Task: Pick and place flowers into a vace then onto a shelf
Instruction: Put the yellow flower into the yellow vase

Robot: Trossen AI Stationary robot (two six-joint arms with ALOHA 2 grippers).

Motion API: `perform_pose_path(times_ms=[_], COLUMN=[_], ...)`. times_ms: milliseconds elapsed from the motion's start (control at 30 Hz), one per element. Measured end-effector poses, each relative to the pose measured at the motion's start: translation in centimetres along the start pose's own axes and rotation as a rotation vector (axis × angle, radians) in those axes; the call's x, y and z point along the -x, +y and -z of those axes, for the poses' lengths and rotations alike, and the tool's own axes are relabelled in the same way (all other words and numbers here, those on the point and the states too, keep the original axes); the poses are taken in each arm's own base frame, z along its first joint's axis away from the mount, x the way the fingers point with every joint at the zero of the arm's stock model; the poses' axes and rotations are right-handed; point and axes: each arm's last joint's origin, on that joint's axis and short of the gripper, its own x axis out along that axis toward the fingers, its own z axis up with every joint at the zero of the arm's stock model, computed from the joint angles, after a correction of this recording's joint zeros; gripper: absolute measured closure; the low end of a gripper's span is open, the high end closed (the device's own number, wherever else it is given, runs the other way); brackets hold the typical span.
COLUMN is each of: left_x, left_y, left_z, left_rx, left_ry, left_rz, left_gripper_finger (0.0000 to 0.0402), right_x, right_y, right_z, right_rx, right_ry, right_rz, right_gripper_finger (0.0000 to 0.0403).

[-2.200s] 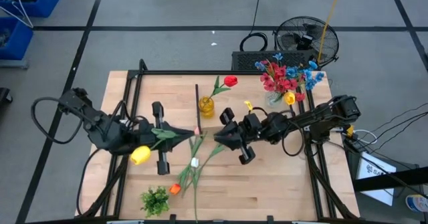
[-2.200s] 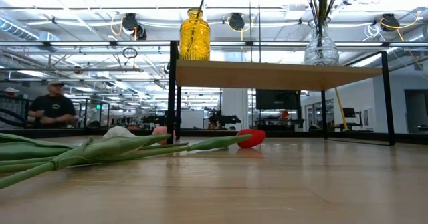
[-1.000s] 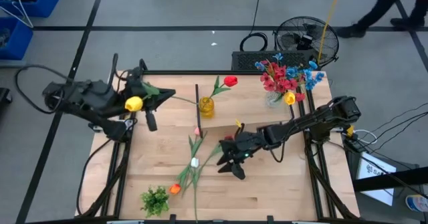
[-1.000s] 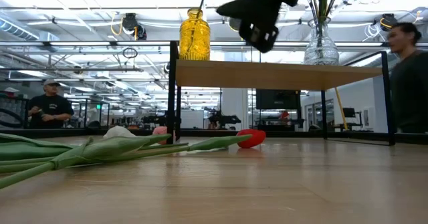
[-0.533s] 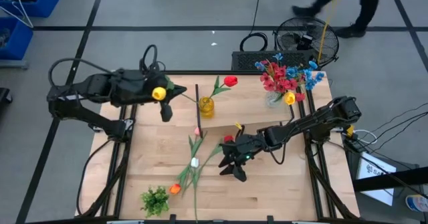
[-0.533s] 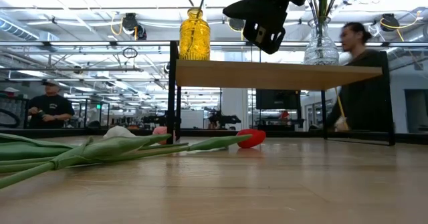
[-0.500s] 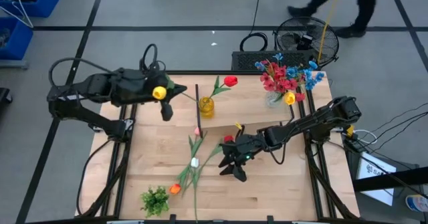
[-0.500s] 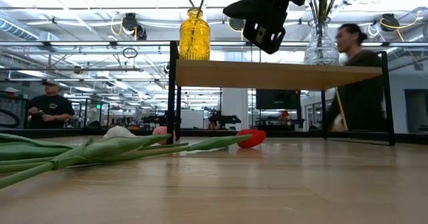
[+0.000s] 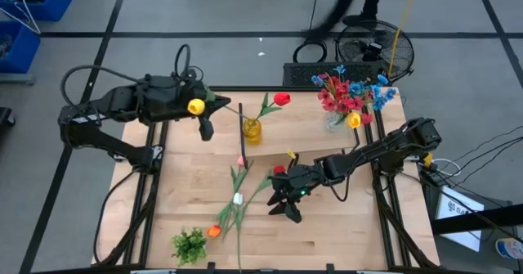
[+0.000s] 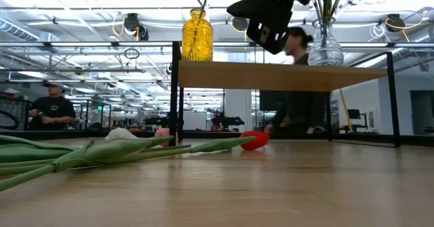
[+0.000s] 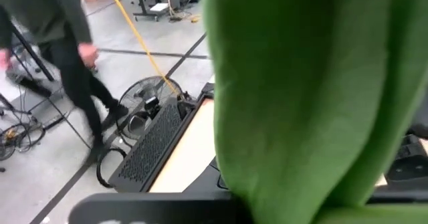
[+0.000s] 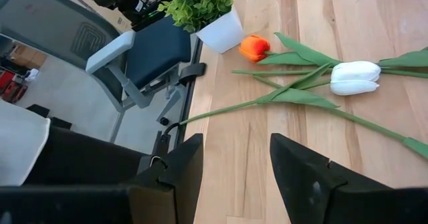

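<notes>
High view: left gripper (image 9: 206,110) pinches a yellow tulip (image 9: 195,106), stem reaching toward the yellow vase (image 9: 252,129) on the shelf (image 9: 304,153); right gripper (image 9: 282,202) hovers over the table (image 9: 327,233) near loose flowers (image 9: 237,194). Low view: vase on the shelf, flowers lying on the table. Left wrist: green leaf (image 11: 314,103) fills the right half of the view. Right wrist: fingers (image 12: 304,170) spread apart above the white tulip (image 12: 354,77) and orange tulip (image 12: 254,47).
</notes>
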Motion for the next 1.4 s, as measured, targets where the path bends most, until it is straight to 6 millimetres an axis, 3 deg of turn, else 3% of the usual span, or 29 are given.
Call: perform_pose_path(times_ms=[333, 500, 1033, 1400], left_x=[0.1, -1.0, -6.2, -6.2], left_y=[0.8, 0.8, -1.0, -1.5], left_z=[0.7, 1.0, 2.3, 2.9], left_rx=[0.000, -0.016, -0.084, -0.125], left_ry=[0.067, 0.106, 0.216, 0.279], left_rz=[-0.032, -0.044, 0.043, 0.075], left_gripper_finger=[0.0398, 0.0391, 0.0292, 0.0189], right_x=[0.0, 0.0, 0.0, 0.0], right_y=[0.0, -0.1, -0.1, -0.1], right_z=[0.0, 0.0, 0.0, 0.0], right_rx=[0.025, 0.026, 0.030, 0.030], right_ry=[0.000, 0.000, -0.001, -0.001], right_rz=[0.000, 0.003, 0.005, 0.006], right_gripper_finger=[0.0238, 0.0238, 0.0238, 0.0238])
